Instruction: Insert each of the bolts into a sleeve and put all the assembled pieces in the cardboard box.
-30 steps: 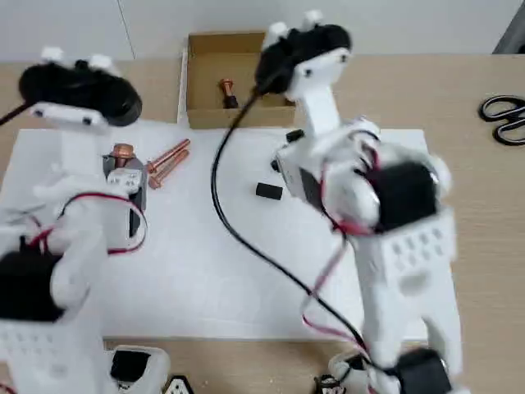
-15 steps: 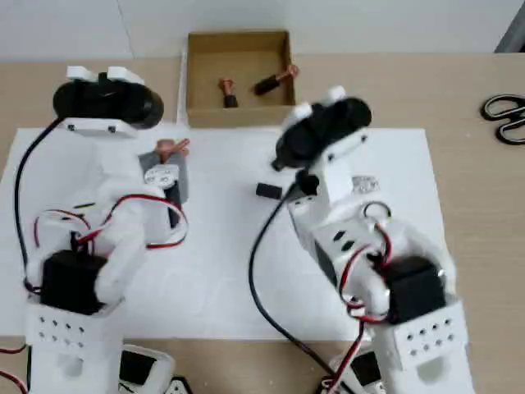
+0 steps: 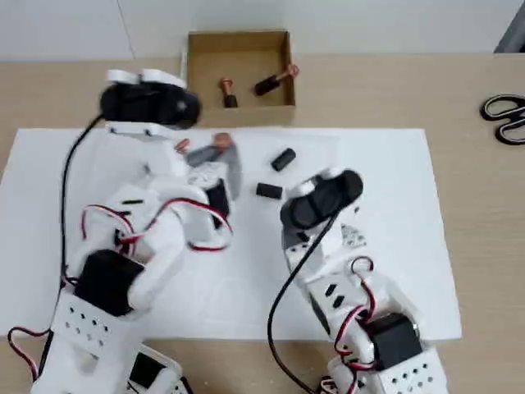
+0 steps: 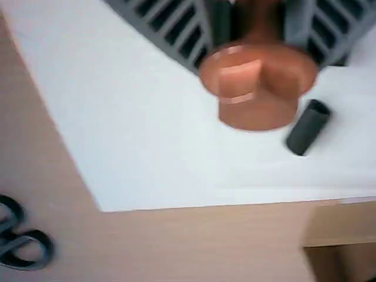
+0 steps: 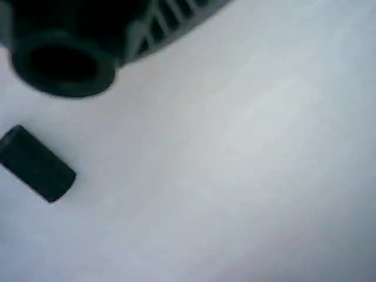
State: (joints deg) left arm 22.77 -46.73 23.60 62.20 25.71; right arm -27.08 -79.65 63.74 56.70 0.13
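The left claw (image 3: 215, 158) clamps a copper bolt (image 4: 255, 88), its shank running back between the jaws. The right claw (image 5: 100, 26) appears to grip a black sleeve (image 5: 61, 66), bore open. In the high view the bolt lies upper left of that sleeve, with a loose sleeve (image 3: 268, 191) between them.

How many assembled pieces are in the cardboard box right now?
2 assembled pieces: one near the middle of the cardboard box, the other by its wall nearest the scissors. None seems hidden.

A pale wooden counter (image 3: 476, 189) under a white mat (image 3: 402, 164) meets a white wall (image 3: 369, 25), with black scissors (image 3: 504, 119) at one side.
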